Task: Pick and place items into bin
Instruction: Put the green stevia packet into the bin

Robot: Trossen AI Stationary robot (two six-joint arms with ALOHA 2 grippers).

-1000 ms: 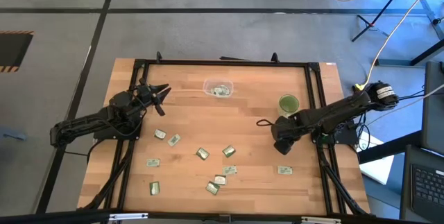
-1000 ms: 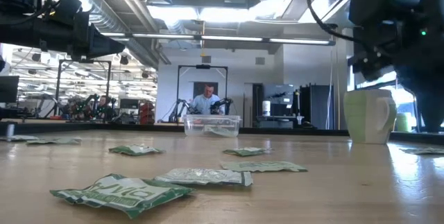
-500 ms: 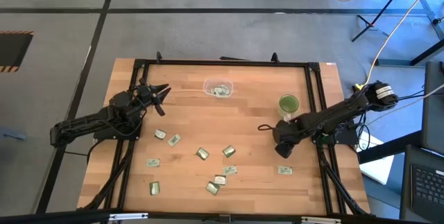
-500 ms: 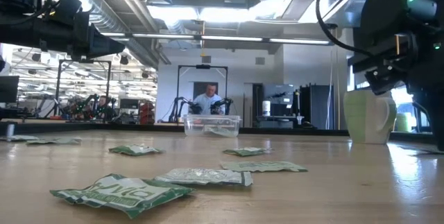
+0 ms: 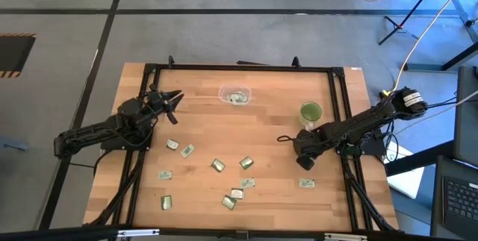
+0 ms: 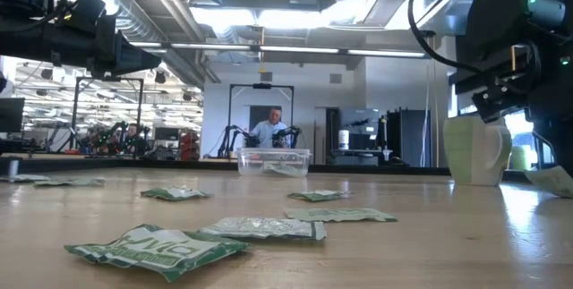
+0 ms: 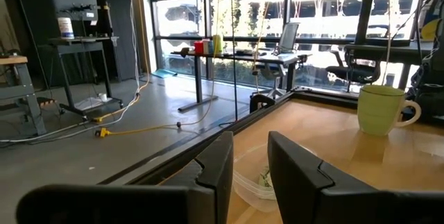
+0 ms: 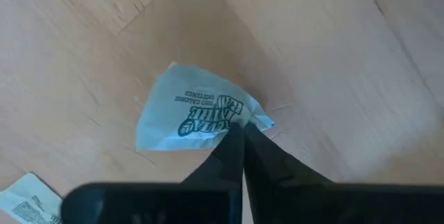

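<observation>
Several small green-and-white packets (image 5: pixel 217 165) lie scattered flat on the near half of the wooden table (image 5: pixel 269 133). The clear bin (image 5: pixel 234 95) stands at the far middle with a few packets inside. My right gripper (image 5: pixel 305 159) points down near the right side, shut on one packet (image 8: pixel 194 109), which also shows tilted in the low view (image 6: pixel 555 180). Another packet (image 5: pixel 306 183) lies just nearer. My left gripper (image 5: pixel 173 99) waits level and open at the far left, aimed toward the bin (image 7: pixel 253 182). My right gripper pinches the packet by one corner (image 8: pixel 239 118) between its two fingertips (image 8: pixel 232 148). The fingers come from above, pointing down. The packet is tilted, with the pinched side raised. I cannot tell whether its other side still rests on the wood.
A green cup (image 5: pixel 311 111) with a handle stands just beyond my right gripper, toward the far edge. A black frame (image 5: pixel 340 107) runs round the table. A person (image 6: pixel 267 128) sits in the room beyond the bin. Bare wood lies between the bin and the scattered packets.
My right gripper has sunk a little toward the table over the packet near the right edge. That packet lay flat in the low view and now stands tilted, one side raised. My left arm has kept still.
</observation>
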